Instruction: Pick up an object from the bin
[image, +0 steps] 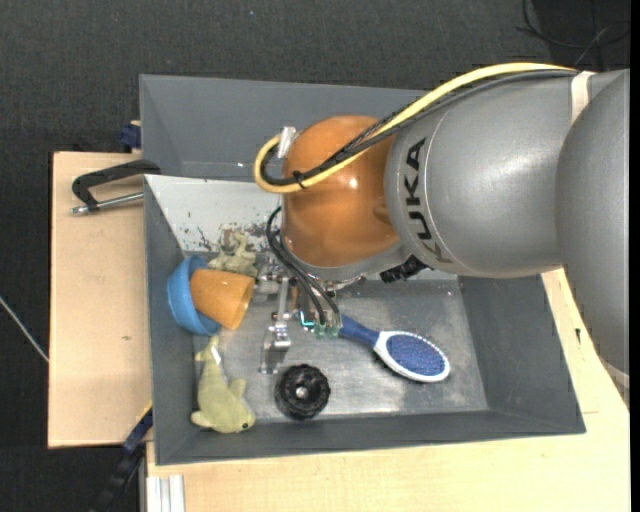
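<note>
My gripper (298, 335) hangs under the arm's orange cover, low over the bin floor near the middle, and stands open with nothing between its fingers. A blue brush with a white rim (405, 352) lies just to its right, the handle end touching or nearly touching the right finger. A black round thing (302, 390) sits directly below the gripper in the view, close to the bin's front wall. An orange cup (222, 296) lies on its side to the left, its base in a blue bowl (183, 296).
A yellow-green soft toy (221, 396) lies in the front left corner. A small beige figure (235, 255) rests by the back wall, above the cup. The arm and its cover hide the back middle of the bin.
</note>
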